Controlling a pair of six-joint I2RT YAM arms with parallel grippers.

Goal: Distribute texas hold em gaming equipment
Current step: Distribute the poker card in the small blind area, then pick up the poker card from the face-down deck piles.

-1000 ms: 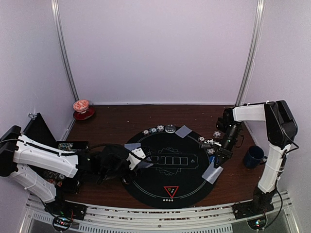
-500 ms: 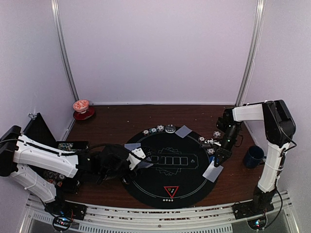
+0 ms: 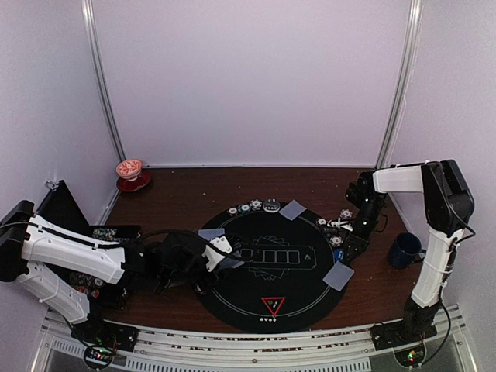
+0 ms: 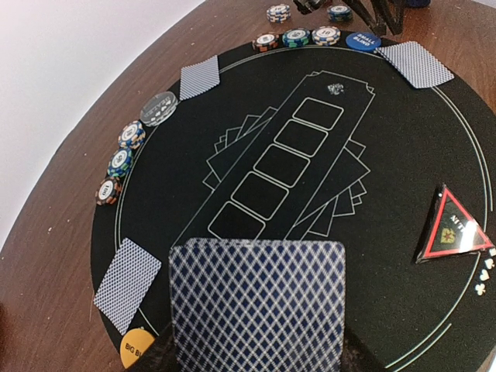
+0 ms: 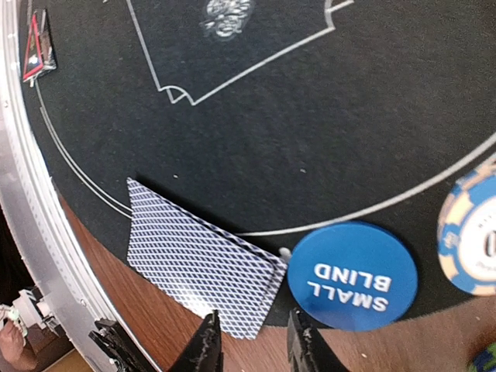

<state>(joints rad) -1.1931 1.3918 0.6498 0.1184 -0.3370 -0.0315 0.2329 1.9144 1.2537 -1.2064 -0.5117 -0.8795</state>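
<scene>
Surface: dark wood table [image 3: 178,194], round black mat [image 3: 271,298].
Left gripper [image 3: 225,257]: jaws pressed together, apparently pinching a card [image 4: 257,302] at the mat's left.
Right gripper [image 5: 252,341]: jaws slightly spread over a flat card [image 5: 201,267] at the mat's right edge.
Handling: light, slick, bendy; pinch one edge.

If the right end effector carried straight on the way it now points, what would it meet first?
Most likely the face-down playing card, whose near corner lies just ahead of the right end effector, between its parted fingers. The blue Small Blind button sits just beside that line; depth is unclear.
</scene>
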